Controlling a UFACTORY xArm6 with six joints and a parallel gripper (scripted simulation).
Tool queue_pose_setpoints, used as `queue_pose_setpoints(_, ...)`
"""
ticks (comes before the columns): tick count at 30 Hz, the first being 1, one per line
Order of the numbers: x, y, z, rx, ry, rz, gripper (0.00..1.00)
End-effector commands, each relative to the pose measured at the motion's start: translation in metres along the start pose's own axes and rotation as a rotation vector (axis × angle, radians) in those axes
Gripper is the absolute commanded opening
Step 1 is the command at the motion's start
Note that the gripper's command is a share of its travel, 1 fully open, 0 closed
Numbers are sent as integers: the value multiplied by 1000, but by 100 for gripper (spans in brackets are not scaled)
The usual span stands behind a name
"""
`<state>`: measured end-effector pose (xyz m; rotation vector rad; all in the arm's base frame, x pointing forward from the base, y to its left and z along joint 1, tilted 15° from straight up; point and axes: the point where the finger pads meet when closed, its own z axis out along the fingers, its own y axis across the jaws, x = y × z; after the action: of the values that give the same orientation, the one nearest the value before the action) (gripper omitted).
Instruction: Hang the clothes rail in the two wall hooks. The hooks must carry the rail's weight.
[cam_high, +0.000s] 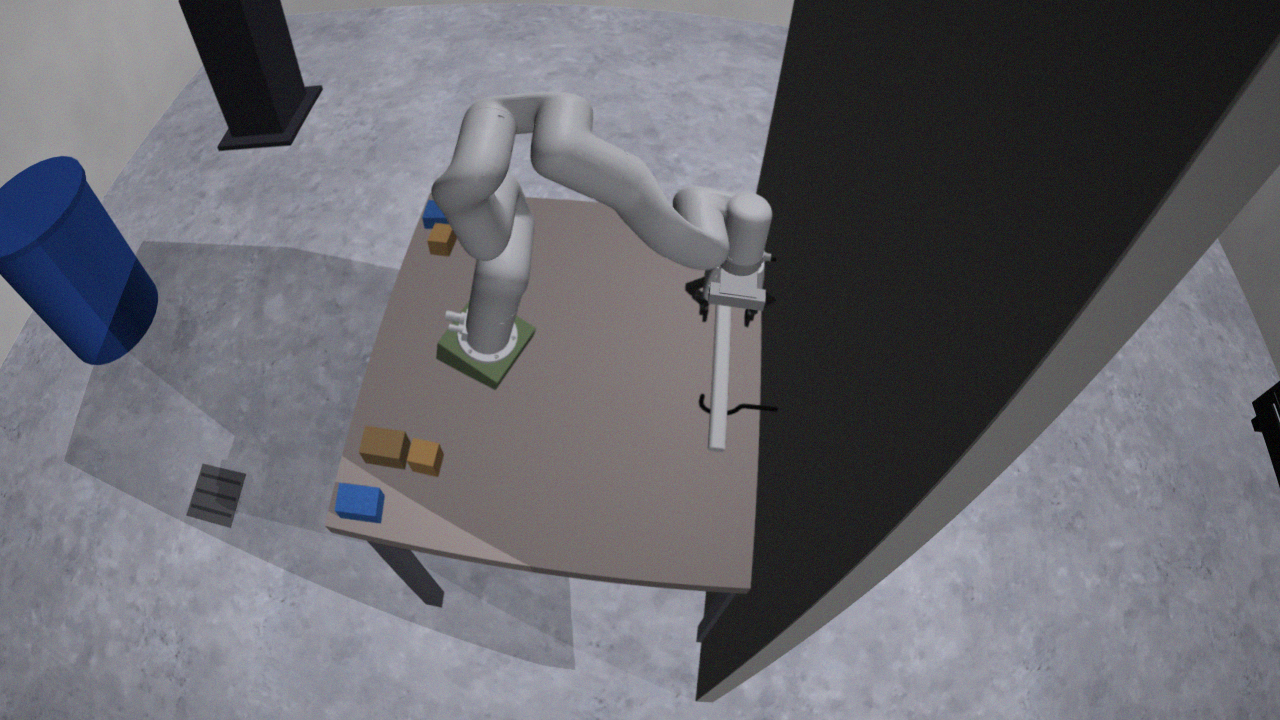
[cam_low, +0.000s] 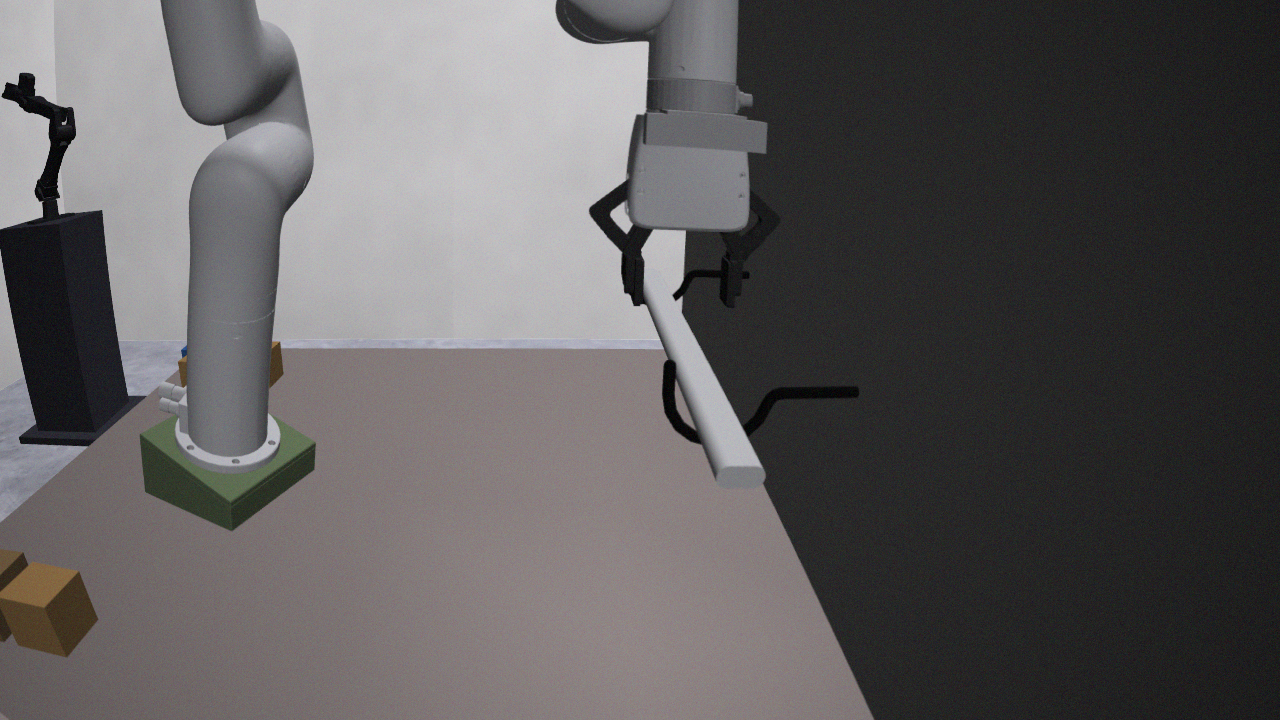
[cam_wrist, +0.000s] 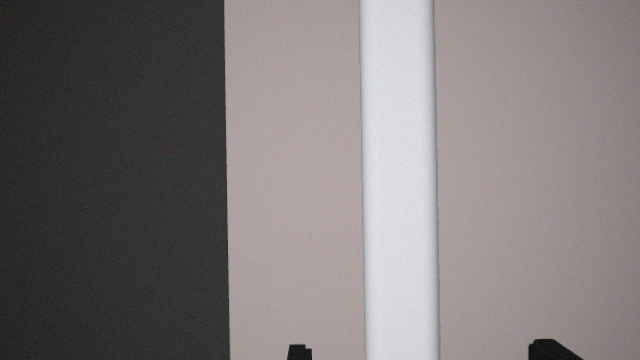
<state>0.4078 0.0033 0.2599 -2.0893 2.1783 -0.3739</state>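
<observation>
The white clothes rail (cam_low: 699, 383) lies level beside the dark wall (cam_low: 1029, 358), resting in the near black hook (cam_low: 689, 413). The far hook (cam_low: 702, 278) shows between my fingers; whether the rail sits in it is hidden by the gripper. My gripper (cam_low: 682, 284) is open, just above the rail's far end, fingers apart on either side and not gripping. In the overhead view the rail (cam_high: 718, 380) runs along the wall from my gripper (cam_high: 732, 313) past the near hook (cam_high: 739, 410). In the wrist view the rail (cam_wrist: 399, 180) runs straight up the frame between the fingertips.
The arm's green base (cam_high: 486, 350) stands mid-table. Two brown boxes (cam_high: 400, 447) and a blue box (cam_high: 358, 501) lie at the table's front left corner; more boxes (cam_high: 437, 229) lie at the back. A blue barrel (cam_high: 67, 259) and a black pedestal (cam_high: 253, 71) stand on the floor.
</observation>
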Motion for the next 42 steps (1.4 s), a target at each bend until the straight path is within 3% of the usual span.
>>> queue_pose_setpoints(1,0,-1,-4,4,0,0,82)
queue_pose_setpoints(10,0,-1,-6,4,0,0,82)
queue_pose_setpoints(42,0,-1,-56,4,-1,0,82)
